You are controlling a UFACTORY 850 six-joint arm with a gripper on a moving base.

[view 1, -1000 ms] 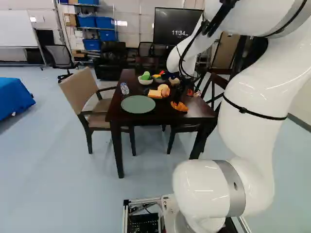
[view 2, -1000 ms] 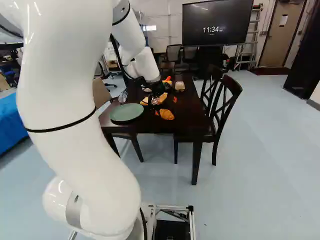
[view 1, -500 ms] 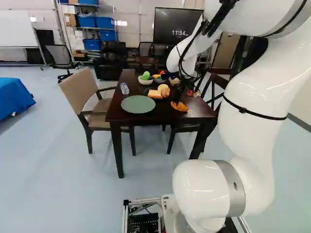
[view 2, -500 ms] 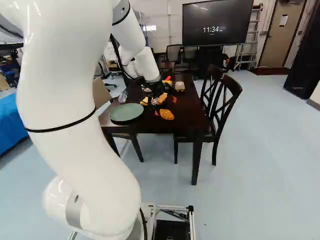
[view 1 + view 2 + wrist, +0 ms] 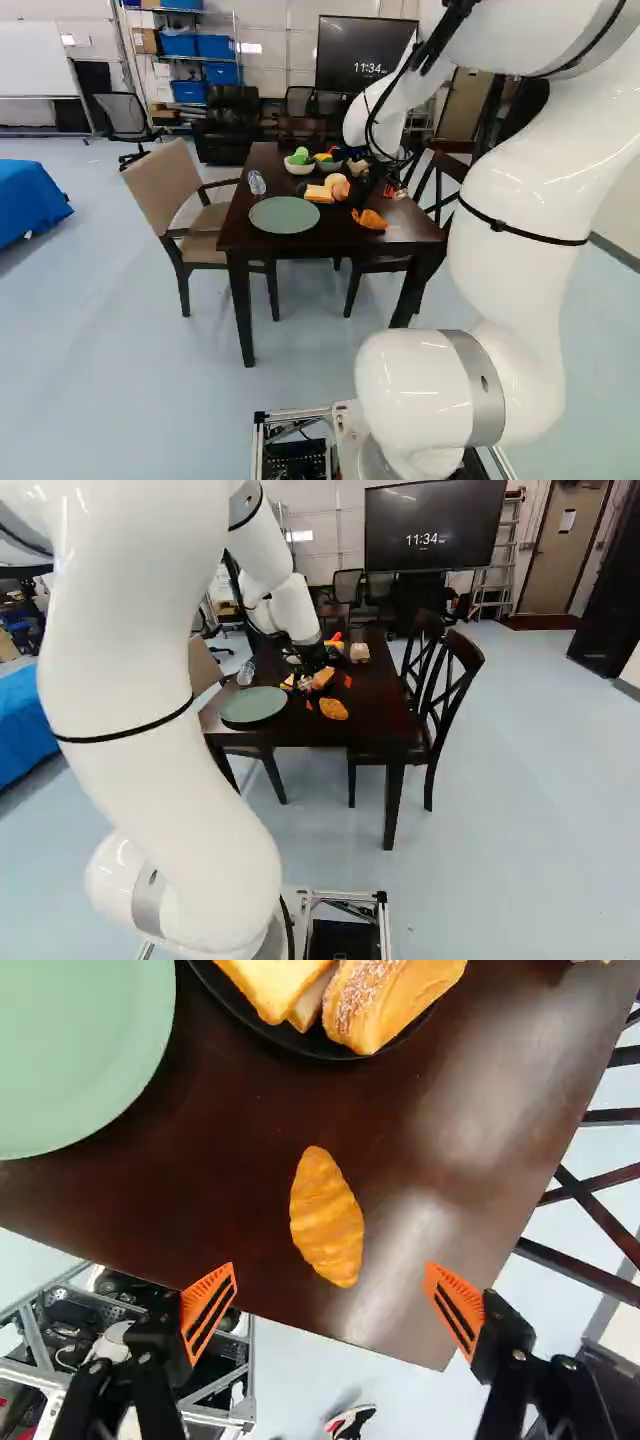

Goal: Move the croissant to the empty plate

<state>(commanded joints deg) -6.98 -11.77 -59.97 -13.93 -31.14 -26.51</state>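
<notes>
The gripper point(image 5: 329, 692) hangs over the table beside the croissant point(image 5: 333, 709), its orange pads standing wide apart. In the wrist view the croissant point(image 5: 327, 1217) lies bare on the dark wood, just ahead of the open gripper point(image 5: 332, 1272) and roughly midway across the gap, with nothing between the pads. The empty green plate point(image 5: 284, 215) rests left of the croissant in the left base view; the wrist view shows part of this plate point(image 5: 75, 1050) too.
A black plate point(image 5: 300, 1042) of bread pieces point(image 5: 385, 1000) stands beyond the croissant. Farther back are bowls point(image 5: 299, 168) of toy food and a clear bottle point(image 5: 257, 183). Chairs point(image 5: 447, 695) flank the table point(image 5: 375, 720), whose near edge passes under the gripper.
The arm has shifted slightly, and the gripper's tilt differs a little in both base views. The croissant and plate have not moved; the base stands still.
</notes>
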